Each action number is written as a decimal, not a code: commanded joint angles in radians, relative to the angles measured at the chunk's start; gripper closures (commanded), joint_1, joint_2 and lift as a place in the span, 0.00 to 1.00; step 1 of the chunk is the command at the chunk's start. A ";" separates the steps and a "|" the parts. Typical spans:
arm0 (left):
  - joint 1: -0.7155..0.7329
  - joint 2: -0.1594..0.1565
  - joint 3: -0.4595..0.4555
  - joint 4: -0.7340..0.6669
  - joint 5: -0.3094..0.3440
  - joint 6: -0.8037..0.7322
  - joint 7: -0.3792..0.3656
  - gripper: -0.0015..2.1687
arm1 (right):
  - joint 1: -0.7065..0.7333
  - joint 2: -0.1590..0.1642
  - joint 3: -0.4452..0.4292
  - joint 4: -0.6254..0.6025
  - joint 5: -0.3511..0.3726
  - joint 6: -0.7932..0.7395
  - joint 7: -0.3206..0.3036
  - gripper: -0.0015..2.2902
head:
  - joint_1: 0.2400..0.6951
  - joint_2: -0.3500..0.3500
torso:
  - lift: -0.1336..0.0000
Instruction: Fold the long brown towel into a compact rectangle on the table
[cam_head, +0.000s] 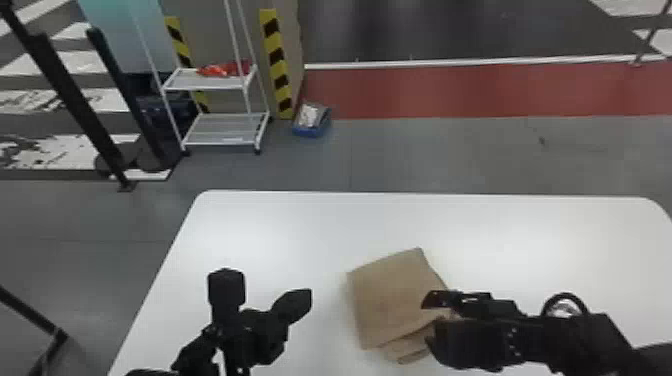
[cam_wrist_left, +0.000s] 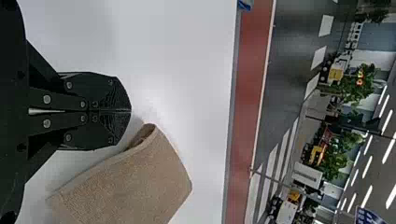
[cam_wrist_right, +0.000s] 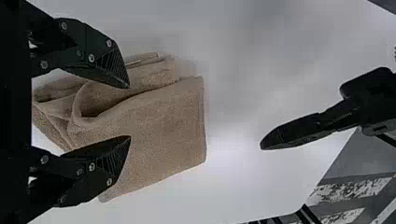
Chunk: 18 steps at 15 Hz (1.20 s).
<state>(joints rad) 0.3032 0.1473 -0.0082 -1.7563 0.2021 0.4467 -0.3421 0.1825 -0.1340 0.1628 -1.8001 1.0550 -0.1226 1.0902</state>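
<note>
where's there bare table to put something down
The table is bare along its far edge, beyond the towel, and at the far right, beyond the right arm. A narrower strip lies between the left gripper and the towel. It is crowded at the near middle, where the right gripper stands open at the towel.

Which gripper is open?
The right gripper, at the brown towel: its two fingers stand well apart. The left gripper, off to the towel's left, has its fingertips together.
</note>
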 joint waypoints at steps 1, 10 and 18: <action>-0.004 0.000 0.005 0.001 0.003 0.001 0.003 0.91 | -0.029 -0.001 0.018 0.053 0.042 -0.001 -0.006 0.28 | 1.00 0.68 | 1.00; -0.053 0.001 0.011 0.038 -0.003 0.007 0.000 0.91 | -0.089 -0.003 0.024 0.150 0.077 0.008 -0.050 0.75 | 1.00 0.66 | 1.00; -0.065 0.005 0.013 0.052 -0.004 0.019 -0.002 0.91 | -0.112 -0.010 -0.095 0.125 -0.007 0.002 -0.110 0.75 | 1.00 0.61 | 1.00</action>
<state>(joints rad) 0.2378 0.1519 0.0048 -1.7044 0.1990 0.4655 -0.3436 0.0721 -0.1432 0.0937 -1.6632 1.0822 -0.1203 0.9802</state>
